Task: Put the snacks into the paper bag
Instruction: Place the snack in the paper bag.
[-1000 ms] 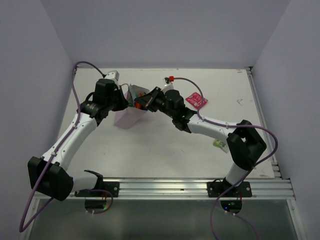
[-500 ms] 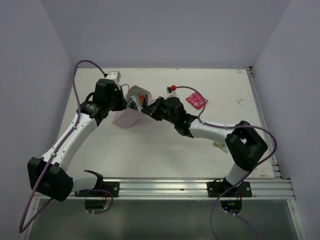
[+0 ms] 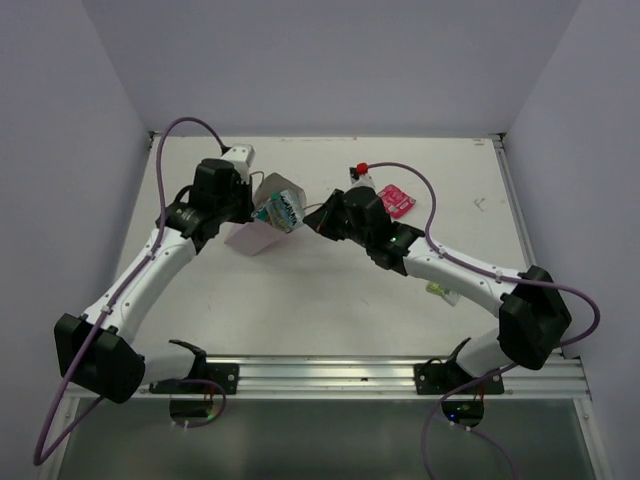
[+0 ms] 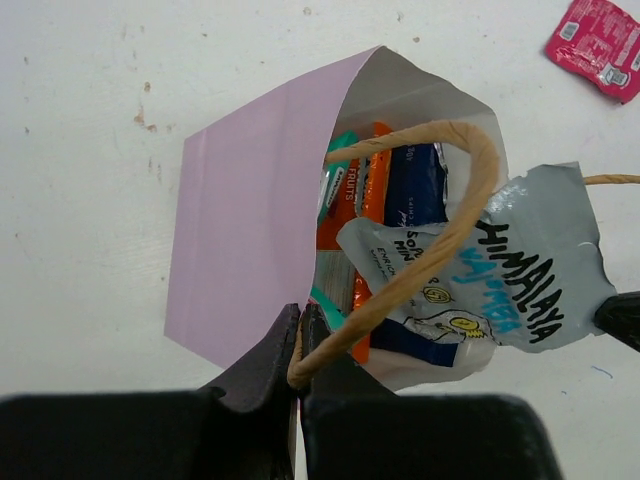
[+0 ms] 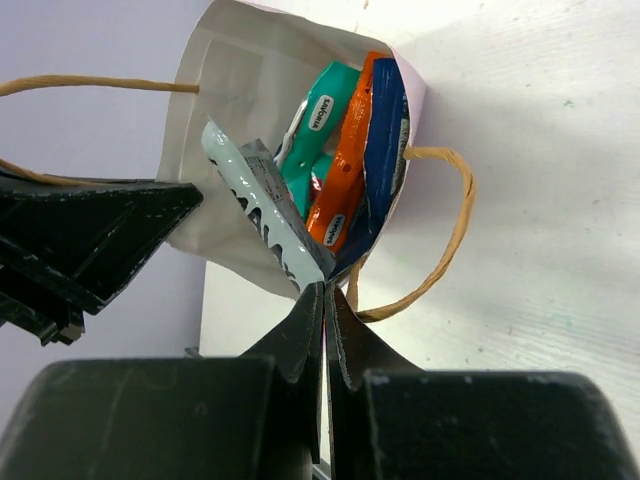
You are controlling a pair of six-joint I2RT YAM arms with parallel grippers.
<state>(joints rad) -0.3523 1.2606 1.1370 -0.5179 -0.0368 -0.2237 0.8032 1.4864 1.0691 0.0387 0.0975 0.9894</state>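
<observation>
The pale pink paper bag [image 3: 248, 238] is held up tilted with its mouth facing right. My left gripper [image 4: 298, 345] is shut on its tan string handle [image 4: 440, 250] and holds the mouth open. Inside lie the teal-green [image 5: 320, 130], orange [image 5: 350, 170] and dark blue [image 5: 385, 140] packets. The silver-grey packet [image 4: 520, 270] sticks halfway out of the mouth. My right gripper [image 5: 325, 300] is shut on its corner. A pink-red packet [image 3: 393, 200] lies right of the bag. A yellow-green packet [image 3: 440, 291] lies under my right forearm.
Both arms meet at the bag in the back left part of the white table [image 3: 330, 300]. Grey walls close in the back and both sides. A metal rail [image 3: 400, 372] runs along the near edge.
My right gripper has drawn back to the right from the bag's mouth and its arm has stretched out lower. The silver-grey packet now shows at the mouth. The left gripper still holds the bag at about the same height.
</observation>
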